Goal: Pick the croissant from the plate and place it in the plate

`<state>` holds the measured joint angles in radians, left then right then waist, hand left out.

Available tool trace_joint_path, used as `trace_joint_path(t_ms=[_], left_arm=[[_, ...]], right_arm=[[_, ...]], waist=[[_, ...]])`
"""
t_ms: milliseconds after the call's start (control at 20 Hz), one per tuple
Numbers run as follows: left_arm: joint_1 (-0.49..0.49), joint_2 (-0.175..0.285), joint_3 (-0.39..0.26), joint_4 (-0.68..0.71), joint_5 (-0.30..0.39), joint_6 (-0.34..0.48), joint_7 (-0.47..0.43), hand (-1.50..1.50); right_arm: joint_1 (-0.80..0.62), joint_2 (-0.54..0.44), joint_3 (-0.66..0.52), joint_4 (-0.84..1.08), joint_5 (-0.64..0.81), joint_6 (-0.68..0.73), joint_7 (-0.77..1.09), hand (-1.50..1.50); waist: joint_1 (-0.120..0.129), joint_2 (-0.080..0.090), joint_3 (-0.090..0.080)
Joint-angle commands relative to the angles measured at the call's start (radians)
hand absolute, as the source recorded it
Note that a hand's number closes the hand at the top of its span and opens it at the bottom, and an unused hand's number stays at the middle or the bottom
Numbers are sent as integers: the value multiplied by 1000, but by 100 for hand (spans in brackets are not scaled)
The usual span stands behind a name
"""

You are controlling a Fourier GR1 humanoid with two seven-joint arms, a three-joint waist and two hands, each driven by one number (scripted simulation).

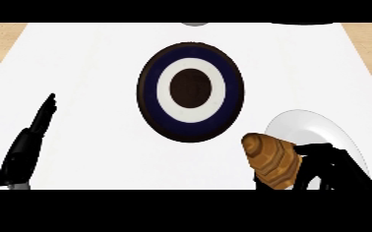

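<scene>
Right robot hand (328, 166): curled round croissant (271, 159) at white plate (311, 122) left rim | left robot hand (40, 120): fingers straight, resting lower left | progress: grasp apparently done; transfer to ringed plate (218, 61) and release remain.

White counter (87, 54) bears a ringed plate (190, 61) (centre) and a white plate (305, 123).
</scene>
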<state>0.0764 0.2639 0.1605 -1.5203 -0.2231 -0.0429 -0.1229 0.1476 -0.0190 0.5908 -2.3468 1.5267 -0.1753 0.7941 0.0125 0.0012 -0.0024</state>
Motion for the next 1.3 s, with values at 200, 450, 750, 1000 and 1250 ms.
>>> trace_joint_path(t_ms=[200, 450, 750, 1000, 1250], left_arm=[[-17, -10, -4, 42, -16, 2, -27, 0], [-18, -24, -17, 11, -16, -2, 3, 0], [12, -17, -7, 21, -17, -10, -45, 0], [-11, 6, 15, 34, 5, -38, -29, 0], [-53, -24, -2, 67, -15, -13, -19, 0]], right_arm=[[-523, 19, -57, 309, -150, 63, 315, 150], [-693, 19, -163, 583, -334, -11, 311, 150], [-840, 19, -175, 887, -459, -141, 288, 150], [-906, 19, -208, 1051, -668, -274, 181, 150], [-947, 19, -173, 1222, -716, -489, 280, -150]], waist=[[10, 3, 1], [20, 5, 2], [18, 4, 2], [27, 9, 3], [28, 9, 2]])
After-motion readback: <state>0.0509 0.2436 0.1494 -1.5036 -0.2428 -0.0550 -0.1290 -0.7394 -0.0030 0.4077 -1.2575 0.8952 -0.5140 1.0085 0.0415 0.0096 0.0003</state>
